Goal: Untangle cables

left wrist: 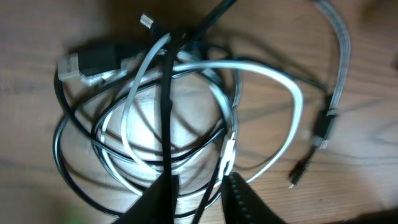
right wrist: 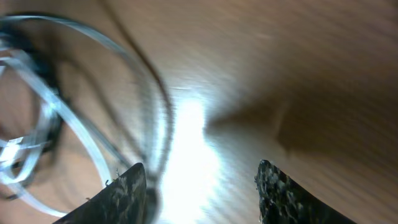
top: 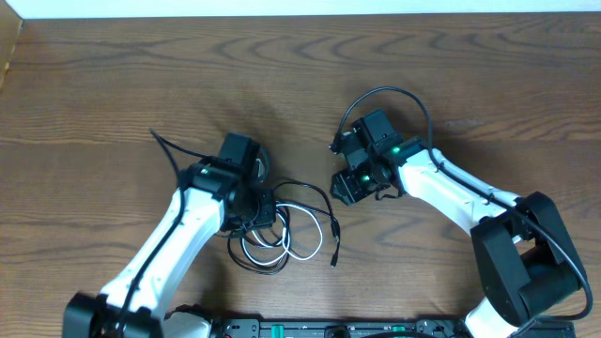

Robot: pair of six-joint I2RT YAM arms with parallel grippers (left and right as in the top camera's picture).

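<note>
Two robot arms bend over a wooden table, where the tangled cables lie in a loose pile near the front centre, a white cable looped through black cables and a small plug end trailing at the pile's edge. The left gripper hangs directly over the pile with its jaws released and slightly apart, a thin black strand crossing the gap unpinched. The right gripper, just beside the pile, is half open over bare wood, grasping nothing.
</note>
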